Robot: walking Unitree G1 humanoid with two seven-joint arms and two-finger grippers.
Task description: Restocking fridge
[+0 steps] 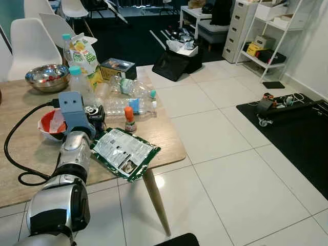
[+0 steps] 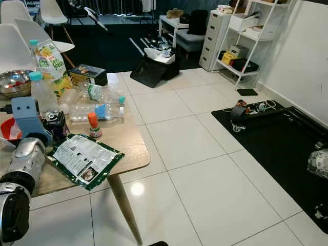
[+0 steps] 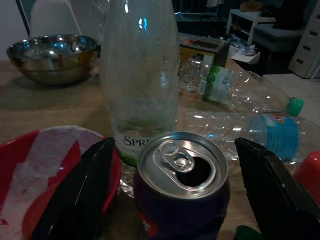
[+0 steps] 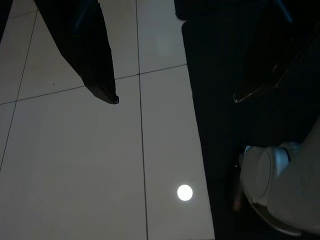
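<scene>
Can (image 3: 182, 187) first, since that's the pick here: purple soda can, upright on the wooden table (image 1: 169, 141), sitting dead centre between the left gripper (image 3: 177, 197) fingers. Both black fingers (image 3: 82, 190) are spread wide with clear air on each side, nothing touching yet. Worth noting the tab is popped, so it's open on top. My take: keep it dead upright when it goes to the fridge, no wrist roll, or whatever's left sloshes out.

To do the grab well I'd push in a touch more so the pads land on the can's body rather than its top rim, then close gently, thin aluminium dents easily.

Crowding is the real issue. Red bowl (image 3: 35, 175) with a paper scrap in it sits just beside one finger, and right behind the can is a clear Spritzer bottle (image 3: 140, 80), near enough that overshooting would knock it. Lift straight up before pulling back.

Past that, off the other finger, two empty plastic bottles (image 3: 250, 132) lie on their sides, and a steel bowl (image 3: 52, 55) sits further back. A green snack bag (image 1: 124, 152) lies flat near the table edge.

Right gripper (image 4: 172, 100) hangs idle over the floor tiles (image 4: 75, 165), fingers apart.
</scene>
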